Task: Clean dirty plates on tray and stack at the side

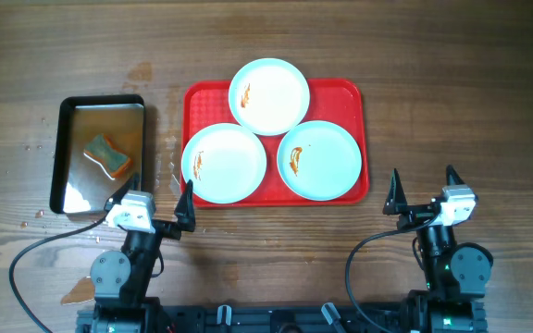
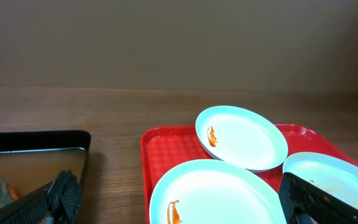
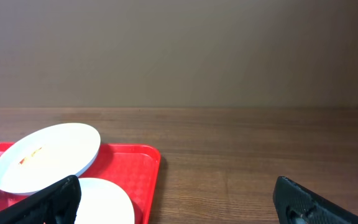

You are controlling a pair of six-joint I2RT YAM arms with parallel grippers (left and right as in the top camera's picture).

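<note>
Three plates (image 1: 268, 97) on tray (image 1: 345, 92), rims partly hidden; left gripper (image 1: 152, 196), right gripper (image 1: 423, 176) spread wide.

Both arms folded low; left gripper (image 1: 153, 203) and right gripper (image 1: 423, 190) point forward, level, jaws spread wide, nothing between the fingers.

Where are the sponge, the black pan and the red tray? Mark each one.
sponge (image 1: 108, 155), overhead view, its middle.
black pan (image 1: 109, 118), overhead view, bare floor beyond the sponge.
red tray (image 1: 340, 97), overhead view, bare far right corner.
</note>
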